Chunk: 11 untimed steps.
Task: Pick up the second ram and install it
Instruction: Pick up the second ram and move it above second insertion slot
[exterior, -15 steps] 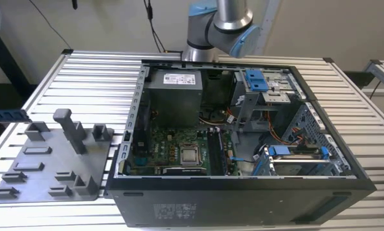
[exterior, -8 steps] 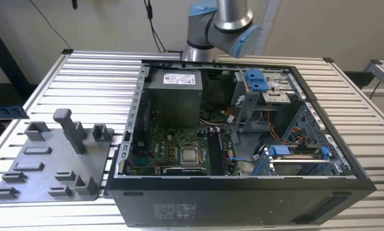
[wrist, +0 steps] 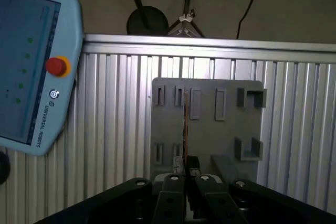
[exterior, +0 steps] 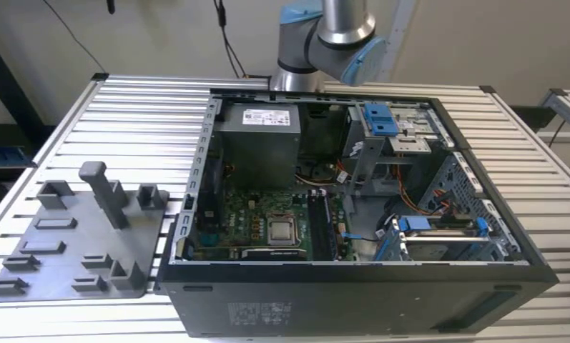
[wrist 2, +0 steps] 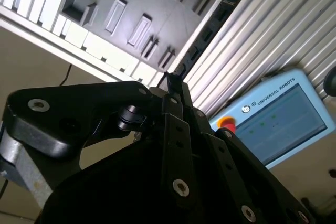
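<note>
The end effector (wrist: 185,167) is clamping the second ram (wrist: 185,121) by one end, holding it above the grey parts tray (wrist: 226,129) on the worktop (wrist: 115,129), and this light, stiff, fragile card is likely needing gentle pressure on its flat faces.

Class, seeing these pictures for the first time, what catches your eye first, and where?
The open computer case sits on the slatted table, a grey fixture tray on the exterior view's left of it. In both wrist views the gripper grips the second ram, a thin dark strip, with a blue teach pendant beyond it.
</note>
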Tool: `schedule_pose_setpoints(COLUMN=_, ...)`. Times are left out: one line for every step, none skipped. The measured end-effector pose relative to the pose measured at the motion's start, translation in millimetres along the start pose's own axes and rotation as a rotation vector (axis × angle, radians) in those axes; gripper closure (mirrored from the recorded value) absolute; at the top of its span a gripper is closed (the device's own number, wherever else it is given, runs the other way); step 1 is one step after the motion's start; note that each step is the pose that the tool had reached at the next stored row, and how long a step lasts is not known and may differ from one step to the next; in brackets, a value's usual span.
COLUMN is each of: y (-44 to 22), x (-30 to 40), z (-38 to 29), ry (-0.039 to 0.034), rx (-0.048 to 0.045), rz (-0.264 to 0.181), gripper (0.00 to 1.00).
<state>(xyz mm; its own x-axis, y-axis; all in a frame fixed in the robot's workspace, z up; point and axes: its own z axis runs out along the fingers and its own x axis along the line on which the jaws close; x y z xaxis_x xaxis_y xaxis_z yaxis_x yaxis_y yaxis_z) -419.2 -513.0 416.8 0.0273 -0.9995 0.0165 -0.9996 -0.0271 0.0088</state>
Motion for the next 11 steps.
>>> schedule_pose_setpoints(y=0.0, x=0.0, z=-1.5, ry=0.0000, rx=0.0000, rz=0.000, gripper=0.86)
schedule_pose_setpoints(y=0.0, x=0.1, z=-2.9, ry=0.0000, rx=0.0001, rz=0.000, gripper=0.86)
schedule_pose_setpoints(y=0.0, x=0.1, z=-4.6, ry=0.0000, rx=0.0001, rz=0.000, gripper=0.86)
schedule_pose_setpoints(y=0.0, x=0.1, z=-6.5, ry=0.0001, rx=-0.0001, rz=0.000, gripper=0.86)
schedule_pose_setpoints(y=0.1, x=0.1, z=-8.4, ry=0.0000, rx=0.0000, rz=0.000, gripper=0.86)
schedule_pose_setpoints(y=0.1, x=0.2, z=-10.3, ry=0.0000, rx=0.0001, rz=0.000, gripper=0.86)
schedule_pose_setpoints(y=0.1, x=0.2, z=-12.5, ry=0.0000, rx=0.0000, rz=0.000, gripper=0.86)
schedule_pose_setpoints(y=0.1, x=0.2, z=-14.4, ry=0.0000, rx=0.0001, rz=0.000, gripper=0.86)
schedule_pose_setpoints(y=0.1, x=0.3, z=-16.3, ry=0.0000, rx=0.0000, rz=0.000, gripper=0.86)
schedule_pose_setpoints(y=0.2, x=0.3, z=-18.2, ry=0.0000, rx=0.0000, rz=0.000, gripper=0.86)
schedule_pose_setpoints(y=0.2, x=0.4, z=-19.9, ry=0.0000, rx=0.0000, rz=0.000, gripper=0.86)
